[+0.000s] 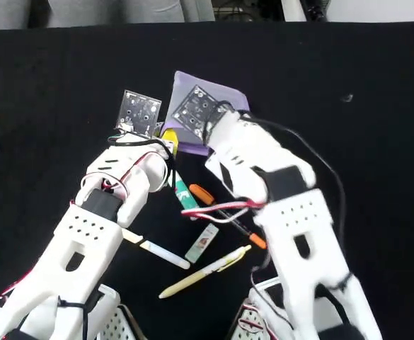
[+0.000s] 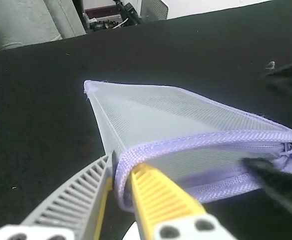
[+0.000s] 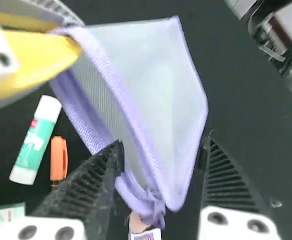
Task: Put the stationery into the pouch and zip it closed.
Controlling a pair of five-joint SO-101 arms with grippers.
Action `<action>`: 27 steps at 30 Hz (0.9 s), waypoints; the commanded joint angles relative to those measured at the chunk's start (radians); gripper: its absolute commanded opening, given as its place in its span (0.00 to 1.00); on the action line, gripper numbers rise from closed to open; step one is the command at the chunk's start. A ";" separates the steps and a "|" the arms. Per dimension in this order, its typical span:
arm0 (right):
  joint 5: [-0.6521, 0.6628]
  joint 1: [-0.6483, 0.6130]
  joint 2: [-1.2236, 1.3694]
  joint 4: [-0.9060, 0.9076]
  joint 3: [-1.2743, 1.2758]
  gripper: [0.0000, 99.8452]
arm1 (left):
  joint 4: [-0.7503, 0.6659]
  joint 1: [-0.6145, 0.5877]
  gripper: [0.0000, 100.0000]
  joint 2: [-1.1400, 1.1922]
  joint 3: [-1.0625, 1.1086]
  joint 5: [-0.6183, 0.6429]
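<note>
**Yellow pen [image 1: 207, 269] heads the line short of a limp pouch [image 2: 185, 120]**

Beyond it, on the pouch's near side, lie a white pen [image 1: 157, 251], an orange pen [image 1: 228, 212], then a glue stick [image 1: 183, 193]. At the pouch, the left gripper [image 2: 122, 167] pinches one zip-edge corner. The right gripper [image 3: 163, 145] gapes wide astride the zip-pull end. The mesh looks light and floppy, so its stiffer binding seems the best hold. Its long axis runs gripper to gripper, mouth toward the pens.

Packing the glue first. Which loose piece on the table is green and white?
The glue stick, lying beside the orange pen. The other long pieces are a yellow pen and a white pen.
</note>
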 commanded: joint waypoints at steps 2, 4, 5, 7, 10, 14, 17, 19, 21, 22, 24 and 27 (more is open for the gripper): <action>0.011 0.011 0.125 -0.127 -0.013 0.24 | 0.005 -0.001 0.03 -0.043 -0.028 0.008; 0.011 0.029 0.153 -0.157 -0.030 0.24 | 0.005 0.001 0.03 -0.043 -0.028 0.008; 0.011 0.041 0.163 -0.167 -0.035 0.23 | 0.005 0.001 0.03 -0.043 -0.028 0.008; 0.011 0.057 0.182 -0.190 -0.033 0.18 | 0.005 0.001 0.03 -0.043 -0.028 0.008; 0.009 0.069 0.208 -0.209 -0.033 0.07 | 0.003 0.002 0.03 -0.040 -0.028 0.008; 0.003 0.077 0.219 -0.221 -0.035 0.01 | -0.032 0.002 0.03 -0.035 -0.015 0.008; 0.006 0.077 0.219 -0.213 -0.033 0.01 | -0.104 -0.001 0.03 -0.035 0.035 0.008; 0.008 0.077 0.219 -0.213 -0.033 0.01 | -0.157 0.001 0.05 -0.035 0.067 0.008; 0.009 0.077 0.217 -0.213 -0.031 0.01 | -0.203 0.002 0.11 -0.035 0.093 0.008; 0.009 0.077 0.217 -0.213 -0.031 0.01 | -0.222 0.002 0.14 -0.035 0.102 0.008; 0.011 0.077 0.217 -0.213 -0.031 0.01 | -0.250 -0.002 0.17 -0.035 0.113 0.008; 0.011 0.077 0.217 -0.212 -0.031 0.01 | -0.261 -0.004 0.17 -0.034 0.111 0.008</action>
